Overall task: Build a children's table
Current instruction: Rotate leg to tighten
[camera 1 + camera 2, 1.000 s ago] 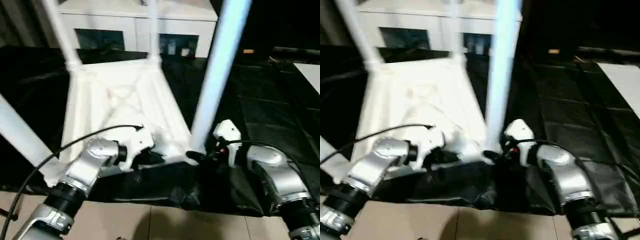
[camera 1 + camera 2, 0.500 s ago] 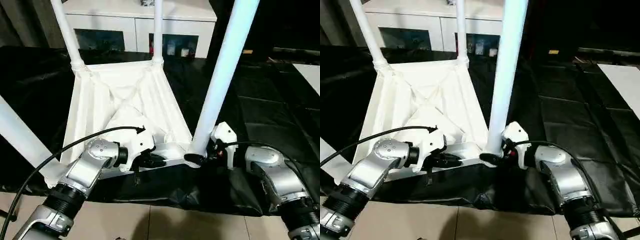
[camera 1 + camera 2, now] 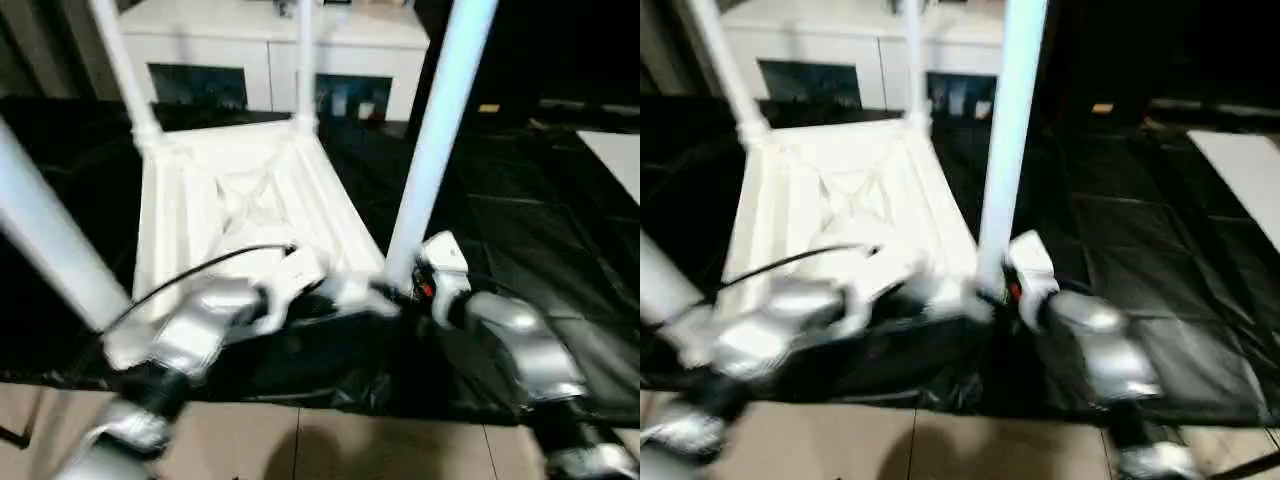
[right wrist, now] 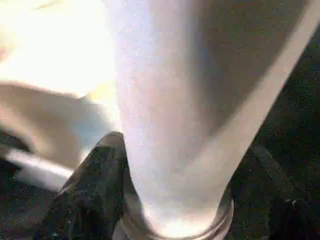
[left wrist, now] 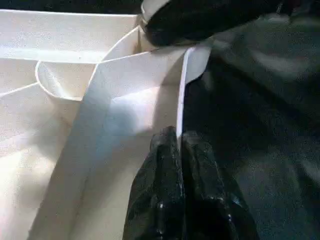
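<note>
My left hand (image 5: 179, 145) pinches the tabletop (image 3: 240, 200) rim. My right hand (image 4: 170, 200) clamps the near leg (image 3: 432, 150) at its base.

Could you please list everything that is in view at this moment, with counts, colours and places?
Tabletop: one, white, upside down on the black sheet, ribbed underside up.
Legs: four, white, standing up from the tabletop's corners.
Black sheet: one, covering the work table under the tabletop.
Cabinet: one, white with glass doors, behind the tabletop.
Flat board: one, white, far right on the sheet.
Left gripper: black fingers pinched on the tabletop's near edge.
Right gripper: black fingers around the base of the near right leg.
</note>
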